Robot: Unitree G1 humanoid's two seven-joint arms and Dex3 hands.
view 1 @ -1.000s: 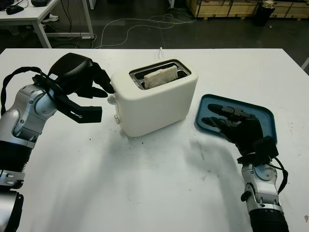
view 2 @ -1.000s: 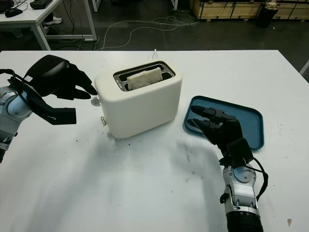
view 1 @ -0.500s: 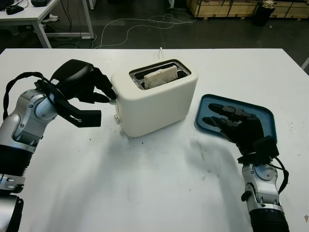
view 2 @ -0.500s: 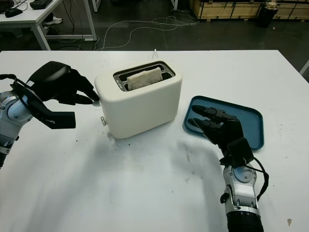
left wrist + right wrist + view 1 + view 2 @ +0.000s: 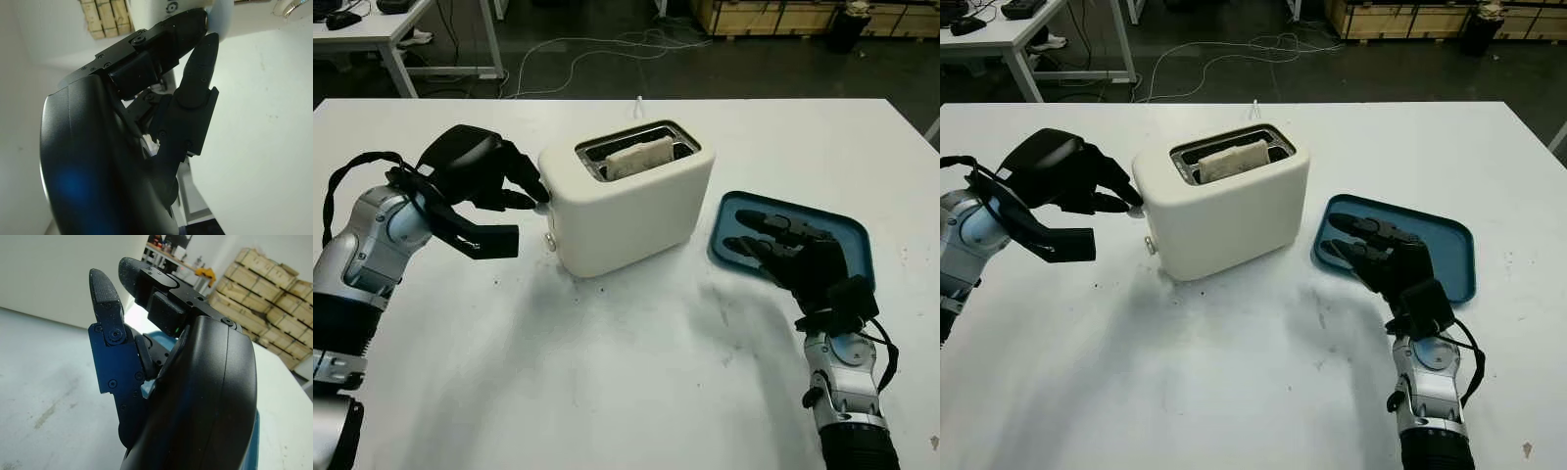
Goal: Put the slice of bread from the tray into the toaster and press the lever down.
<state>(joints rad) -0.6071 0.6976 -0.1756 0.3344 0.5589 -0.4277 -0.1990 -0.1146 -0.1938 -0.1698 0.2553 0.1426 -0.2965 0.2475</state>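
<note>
Cream toaster [image 5: 631, 211] standing near the middle of the white desk [image 5: 607, 392], set at a slant, with the slice of bread [image 5: 641, 157] upright in its top slot; the upper part of the slice still sticks up above the slot rim. Left hand [image 5: 494, 181] at the toaster's left end, fingers curled, with the fingertips [image 5: 533, 191] against the small pale lever knob [image 5: 541, 202] on that end face; the hand presses on the knob rather than gripping it, and holds nothing. In the left wrist view the same black fingertips [image 5: 203, 36] meet the toaster's pale corner, though the contact point itself is too close to the lens to make out with certainty. A small round dial [image 5: 550, 241] sits lower on the same end face.

Blue tray [image 5: 847, 240] lying on the desk to the right of the toaster, well apart from it, with no bread on it. Right hand [image 5: 793, 250] hovering over the tray's near left part, open and holding nothing.

Beyond the desk's far edge, a dark floor with a loose white cable [image 5: 597, 49], a second desk [image 5: 382, 29] at upper left, and wooden crates [image 5: 783, 15] at upper right.
</note>
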